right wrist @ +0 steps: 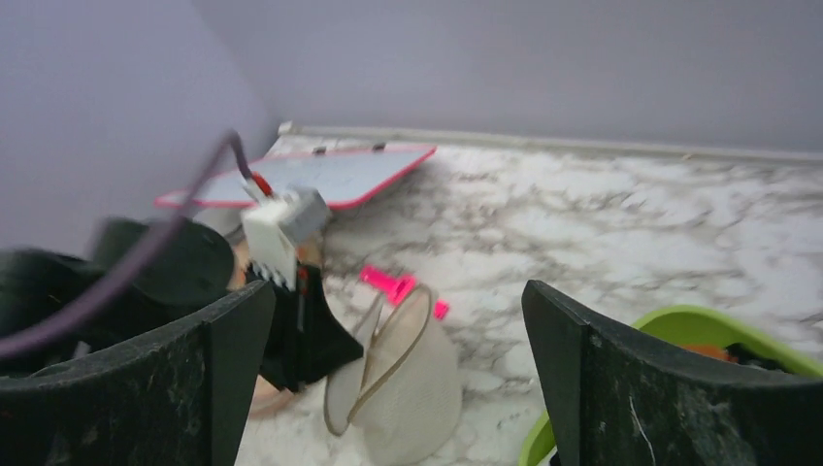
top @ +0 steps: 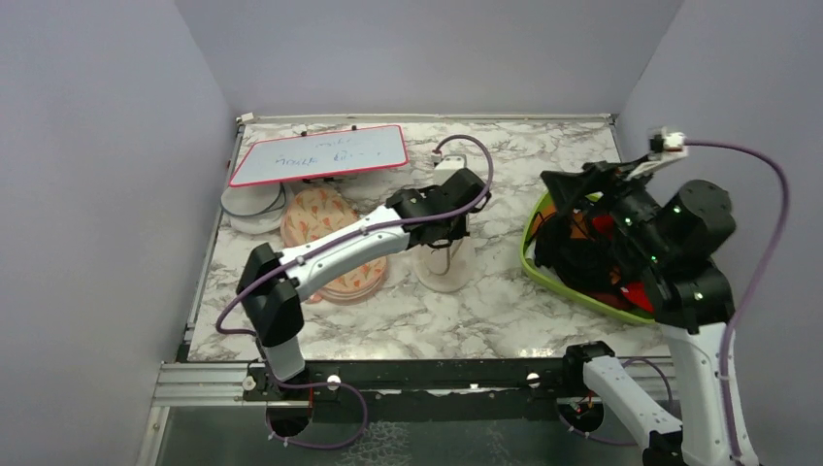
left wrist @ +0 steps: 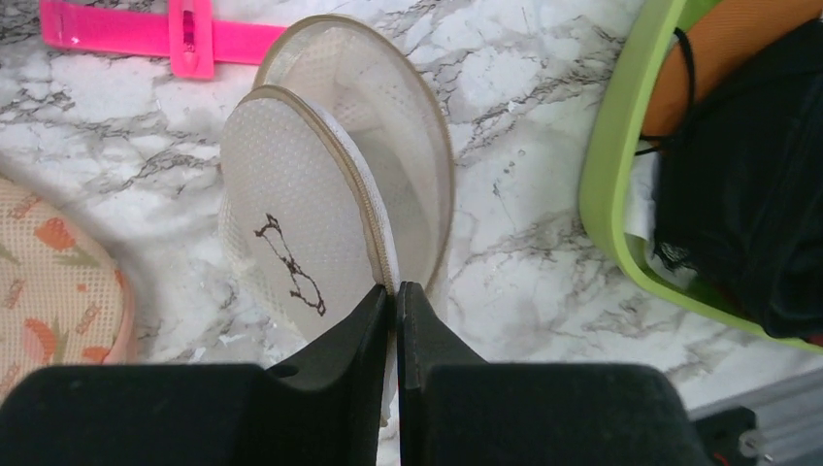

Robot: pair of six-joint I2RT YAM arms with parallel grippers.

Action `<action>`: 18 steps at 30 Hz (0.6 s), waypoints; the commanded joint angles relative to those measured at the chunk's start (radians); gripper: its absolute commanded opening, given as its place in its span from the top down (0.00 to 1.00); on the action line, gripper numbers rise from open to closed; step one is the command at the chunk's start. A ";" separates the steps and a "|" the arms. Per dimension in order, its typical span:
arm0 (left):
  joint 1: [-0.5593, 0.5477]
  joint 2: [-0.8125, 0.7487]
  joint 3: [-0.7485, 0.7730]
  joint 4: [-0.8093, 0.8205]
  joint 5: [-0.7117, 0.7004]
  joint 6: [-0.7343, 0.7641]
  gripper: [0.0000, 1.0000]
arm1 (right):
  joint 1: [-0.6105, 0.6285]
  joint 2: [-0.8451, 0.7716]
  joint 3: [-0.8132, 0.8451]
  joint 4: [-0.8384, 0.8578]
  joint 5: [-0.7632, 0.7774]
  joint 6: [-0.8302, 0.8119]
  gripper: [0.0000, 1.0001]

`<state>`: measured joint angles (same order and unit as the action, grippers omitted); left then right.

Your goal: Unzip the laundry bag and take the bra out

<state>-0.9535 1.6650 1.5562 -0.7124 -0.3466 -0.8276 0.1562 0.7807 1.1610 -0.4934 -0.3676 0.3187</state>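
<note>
The white mesh laundry bag stands on edge on the marble table, its two beige-rimmed halves parted; it also shows in the left wrist view and the right wrist view. My left gripper is shut on the zip rim of the half with the black mark, and shows from above. The black bra, with a thin strap, lies in the green tray to the right. My right gripper is open and empty, raised over the tray.
The green tray also holds orange and red garments. A peach floral pouch lies left of the bag. A red-framed whiteboard leans at the back left. A pink clip lies behind the bag.
</note>
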 commanded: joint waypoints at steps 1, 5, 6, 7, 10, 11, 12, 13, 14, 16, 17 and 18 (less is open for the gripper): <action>-0.037 0.177 0.115 -0.047 -0.134 0.060 1.00 | 0.005 -0.049 0.186 -0.133 0.303 -0.005 0.02; -0.039 0.325 0.186 -0.043 -0.067 0.087 1.00 | 0.006 -0.070 0.244 -0.127 0.220 -0.030 0.02; -0.039 0.348 0.197 -0.034 -0.050 0.092 1.00 | 0.006 -0.065 0.257 -0.134 0.206 -0.030 0.02; -0.040 0.360 0.196 -0.006 -0.026 0.104 1.00 | 0.007 -0.063 0.264 -0.137 0.191 -0.035 0.02; -0.039 0.358 0.161 0.107 0.045 0.143 0.75 | 0.010 -0.068 0.259 -0.128 0.155 -0.042 0.02; -0.039 0.347 0.152 0.131 0.054 0.158 0.65 | 0.012 -0.070 0.253 -0.120 0.142 -0.044 0.02; -0.038 0.333 0.141 0.148 0.055 0.172 0.55 | 0.015 -0.066 0.249 -0.115 0.126 -0.048 0.02; -0.038 0.309 0.124 0.165 0.053 0.187 0.49 | 0.021 -0.060 0.244 -0.108 0.109 -0.056 0.02; -0.034 0.282 0.104 0.186 0.054 0.206 0.43 | 0.026 -0.052 0.239 -0.107 0.098 -0.066 0.02; -0.019 0.211 0.061 0.218 0.059 0.235 0.34 | 0.037 -0.039 0.229 -0.108 0.095 -0.080 0.01; -0.008 0.175 0.039 0.229 0.066 0.251 0.30 | 0.043 -0.037 0.223 -0.105 0.096 -0.085 0.01; 0.005 0.135 0.015 0.241 0.078 0.264 0.26 | 0.048 -0.035 0.218 -0.100 0.097 -0.086 0.01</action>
<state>-0.9833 1.9797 1.6321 -0.5728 -0.3119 -0.6479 0.1844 0.7261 1.3994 -0.5797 -0.2333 0.2680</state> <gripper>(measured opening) 0.671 0.986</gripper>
